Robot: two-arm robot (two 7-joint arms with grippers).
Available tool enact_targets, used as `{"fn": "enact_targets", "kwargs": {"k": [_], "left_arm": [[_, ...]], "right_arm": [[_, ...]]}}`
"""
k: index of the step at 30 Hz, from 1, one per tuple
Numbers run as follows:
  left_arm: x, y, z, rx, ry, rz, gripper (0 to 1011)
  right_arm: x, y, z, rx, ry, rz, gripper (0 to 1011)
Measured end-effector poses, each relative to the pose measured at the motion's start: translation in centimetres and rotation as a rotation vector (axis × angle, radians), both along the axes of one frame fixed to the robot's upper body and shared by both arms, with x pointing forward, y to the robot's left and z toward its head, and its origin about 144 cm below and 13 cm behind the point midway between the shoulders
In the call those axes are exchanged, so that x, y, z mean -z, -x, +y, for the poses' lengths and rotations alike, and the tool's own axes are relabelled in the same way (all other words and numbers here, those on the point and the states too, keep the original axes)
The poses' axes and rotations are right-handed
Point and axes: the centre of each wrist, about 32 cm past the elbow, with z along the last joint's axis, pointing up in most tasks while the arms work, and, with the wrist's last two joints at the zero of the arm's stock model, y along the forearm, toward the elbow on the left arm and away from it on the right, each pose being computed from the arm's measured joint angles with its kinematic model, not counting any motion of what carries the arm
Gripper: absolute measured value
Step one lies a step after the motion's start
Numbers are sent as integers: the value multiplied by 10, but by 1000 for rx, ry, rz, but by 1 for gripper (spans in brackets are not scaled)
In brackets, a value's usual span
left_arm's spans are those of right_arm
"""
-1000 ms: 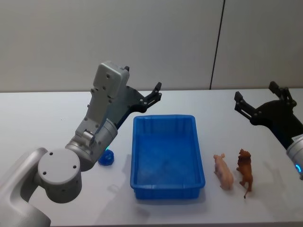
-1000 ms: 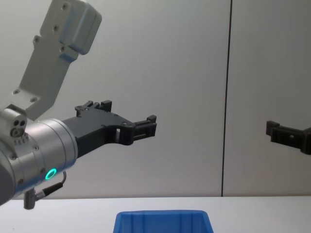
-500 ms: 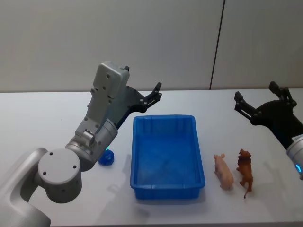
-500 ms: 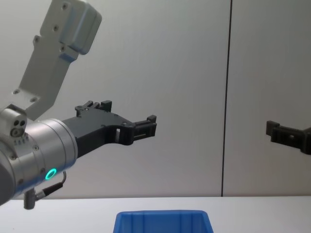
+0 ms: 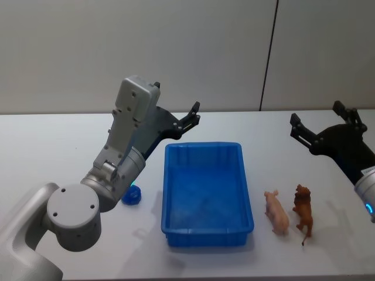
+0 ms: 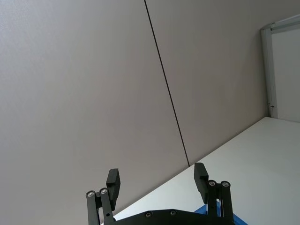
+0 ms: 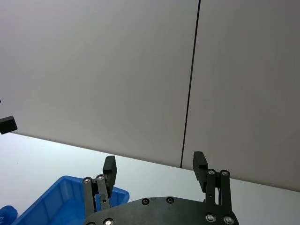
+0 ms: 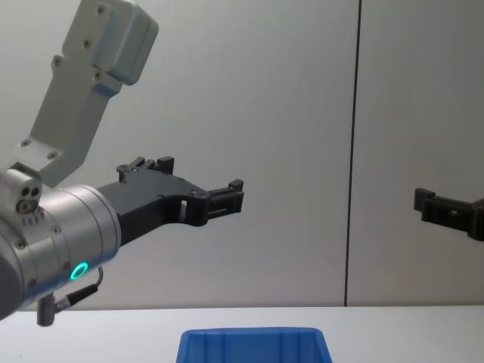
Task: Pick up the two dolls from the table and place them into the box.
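Note:
The blue box (image 5: 203,145) sits mid-table with nothing showing inside it; its rim also shows in the chest view (image 8: 253,333) and the right wrist view (image 7: 56,197). Two dolls stand on the table (image 5: 47,152) just right of the box: a pink pig (image 5: 276,212) and, further right, a brown animal figure (image 5: 303,214). My left gripper (image 5: 193,114) hangs open in the air above the box's far left corner, holding nothing (image 6: 157,174). My right gripper (image 5: 316,117) is open too, raised above the table behind the dolls (image 7: 154,161).
A small blue object (image 5: 132,196) lies on the table left of the box, beside my left arm's elbow. A plain grey wall with a dark vertical seam (image 5: 268,55) stands behind the table.

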Motion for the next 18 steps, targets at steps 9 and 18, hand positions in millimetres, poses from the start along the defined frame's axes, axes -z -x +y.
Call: {"fn": "enact_targets", "kwargs": {"k": [9, 18], "left_arm": [[0, 0, 0, -4, 1, 2, 1001], [4, 2, 3, -60, 18, 53, 1001]], "right_arm": [[0, 0, 0, 0, 0, 0, 1001], [0, 0, 0, 0, 0, 0, 1001]]}}
